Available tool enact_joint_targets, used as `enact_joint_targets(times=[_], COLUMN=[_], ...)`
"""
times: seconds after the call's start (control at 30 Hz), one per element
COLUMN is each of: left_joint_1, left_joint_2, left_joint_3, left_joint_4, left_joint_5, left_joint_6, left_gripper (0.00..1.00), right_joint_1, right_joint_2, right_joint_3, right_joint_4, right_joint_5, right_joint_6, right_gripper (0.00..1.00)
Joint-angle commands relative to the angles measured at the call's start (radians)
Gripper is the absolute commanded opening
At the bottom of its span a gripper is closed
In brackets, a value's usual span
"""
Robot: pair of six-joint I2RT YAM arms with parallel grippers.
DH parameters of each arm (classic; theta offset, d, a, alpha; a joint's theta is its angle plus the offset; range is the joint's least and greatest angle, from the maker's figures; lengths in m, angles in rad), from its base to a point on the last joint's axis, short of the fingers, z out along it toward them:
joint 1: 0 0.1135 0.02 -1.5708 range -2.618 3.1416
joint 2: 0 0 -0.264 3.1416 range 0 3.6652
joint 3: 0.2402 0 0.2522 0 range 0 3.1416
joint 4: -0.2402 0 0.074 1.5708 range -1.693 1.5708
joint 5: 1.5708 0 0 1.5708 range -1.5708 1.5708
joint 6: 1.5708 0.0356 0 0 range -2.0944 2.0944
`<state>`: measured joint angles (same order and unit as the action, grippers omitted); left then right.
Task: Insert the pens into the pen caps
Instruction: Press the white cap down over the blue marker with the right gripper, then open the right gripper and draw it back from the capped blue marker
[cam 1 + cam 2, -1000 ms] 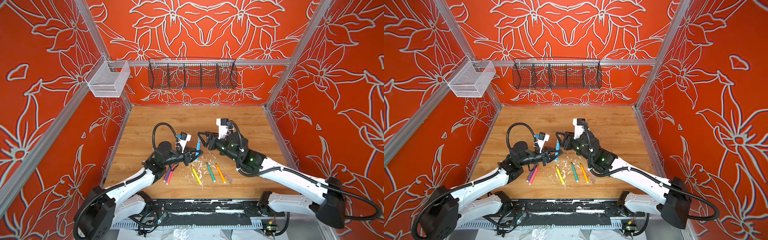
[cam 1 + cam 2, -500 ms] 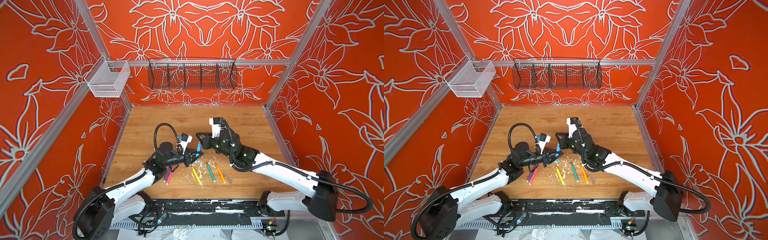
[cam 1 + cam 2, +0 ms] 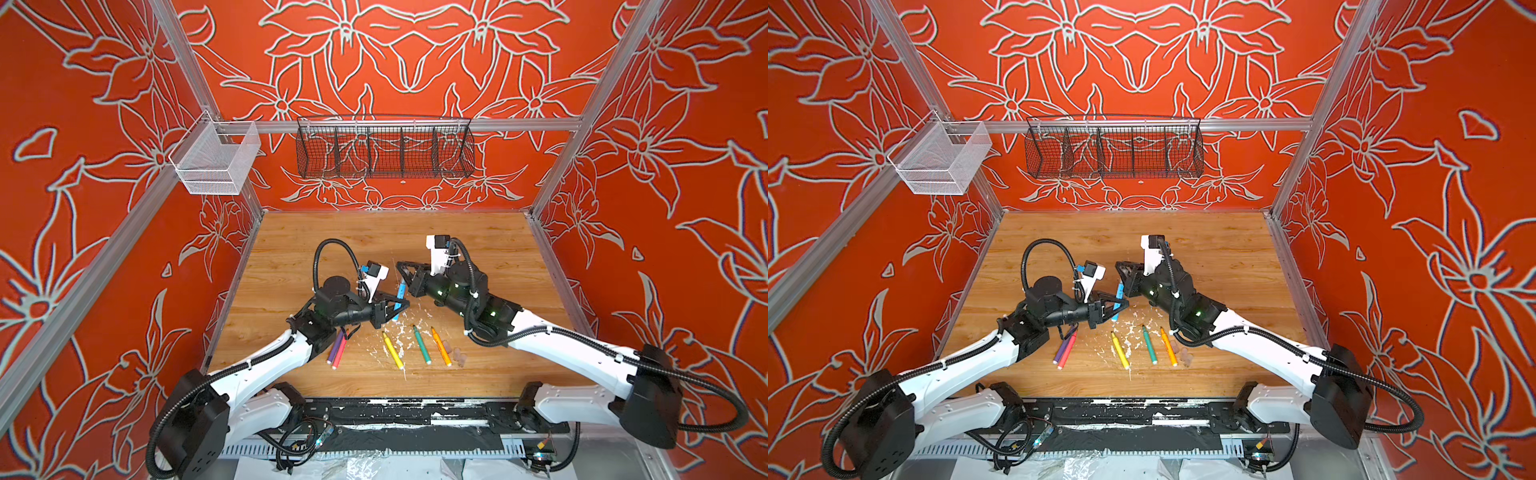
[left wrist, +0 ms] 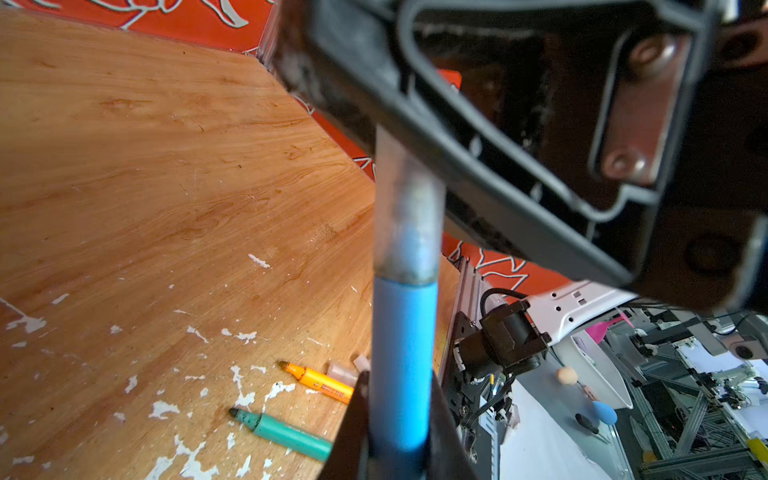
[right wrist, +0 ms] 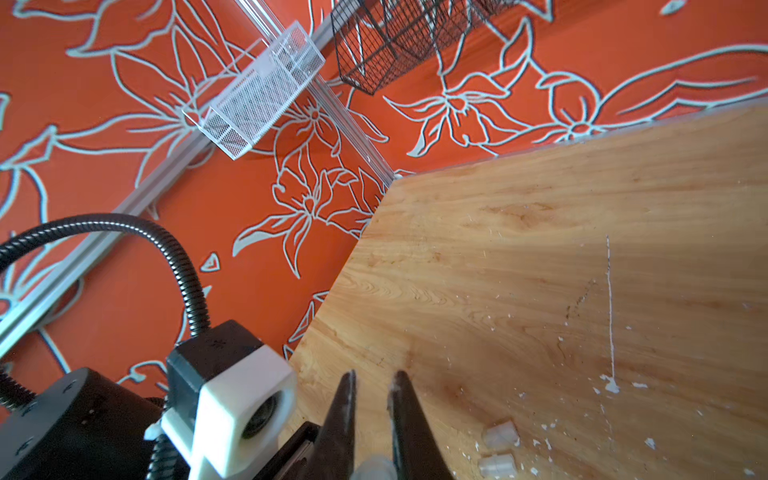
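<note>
While left tool (image 3: 402, 304) grips one pen (image 3: 401, 289), five lie.

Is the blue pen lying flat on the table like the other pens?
No, the left tool holds the blue pen raised above the table.

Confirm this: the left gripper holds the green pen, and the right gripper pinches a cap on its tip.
Wrong colour: the left gripper holds the blue pen, as the left wrist view shows; the green pen lies on the table. The right gripper does pinch a cap on its tip.
</note>
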<state>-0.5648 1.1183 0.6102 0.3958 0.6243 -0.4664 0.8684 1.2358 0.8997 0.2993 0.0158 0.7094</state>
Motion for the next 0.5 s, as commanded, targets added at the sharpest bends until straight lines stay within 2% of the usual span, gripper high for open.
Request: enact_joint_targets(times=[0.0, 0.1, 0.33, 0.47], left_joint_1=[0.048, 0.048, 0.049, 0.05], left_joint_2=[0.02, 0.043, 0.031, 0.02], left_joint_3=[0.144, 0.221, 0.321, 0.363], left_joint_4=[0.152, 0.135, 0.072, 0.018], left_joint_5=[-0.13, -0.126, -0.218, -0.231], left_joint_6=[-0.046, -0.029, 0.018, 0.055], left_gripper=[0.0, 0.0, 0.0, 0.0], right_joint_1=[0.03, 0.038, 0.106, 0.14], right_joint_2=[0.024, 0.039, 0.05, 0.041], right_joint_3=[-0.05, -0.06, -0.107, -0.147], right_joint_4=[-0.105, -0.103, -0.103, -0.097], right_joint_5=[-0.133, -0.141, -0.116, -0.121], right_joint_6=[-0.007, -0.007, -0.019, -0.008], right_gripper=[0.0, 0.0, 0.0, 0.0])
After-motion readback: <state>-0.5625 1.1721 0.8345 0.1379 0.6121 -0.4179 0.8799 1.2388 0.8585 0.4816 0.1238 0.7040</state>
